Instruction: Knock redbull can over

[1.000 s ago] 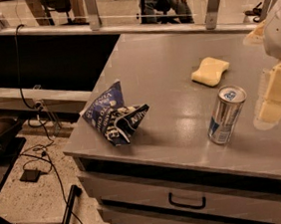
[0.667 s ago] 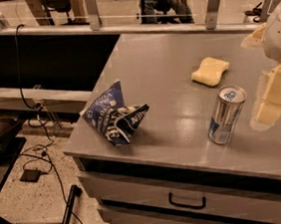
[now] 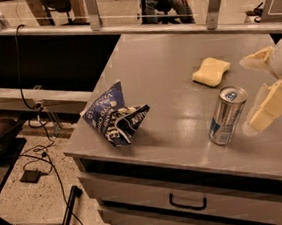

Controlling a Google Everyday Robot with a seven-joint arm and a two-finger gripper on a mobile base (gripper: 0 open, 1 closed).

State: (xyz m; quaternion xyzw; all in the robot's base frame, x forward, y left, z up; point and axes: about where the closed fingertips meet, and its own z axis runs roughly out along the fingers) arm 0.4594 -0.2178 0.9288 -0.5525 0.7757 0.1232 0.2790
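Note:
The redbull can [image 3: 227, 115], slim and silver with blue panels and a shiny top, stands upright near the front right of the grey cabinet top [image 3: 176, 65]. My gripper [image 3: 262, 82] is at the right edge of the view, just right of the can. Its two pale fingers are spread apart and hold nothing. The lower finger [image 3: 274, 104] is a small gap away from the can's side, and the upper finger [image 3: 257, 59] is farther back. The gripper does not touch the can.
A pale yellow sponge block [image 3: 211, 71] lies behind the can. A crumpled dark blue snack bag [image 3: 114, 116] lies at the front left. Drawers with a handle [image 3: 187, 202] are below. Cables [image 3: 40, 155] lie on the floor to the left.
My gripper has shifted slightly left, closer to the can. The can, the sponge and the bag have not moved.

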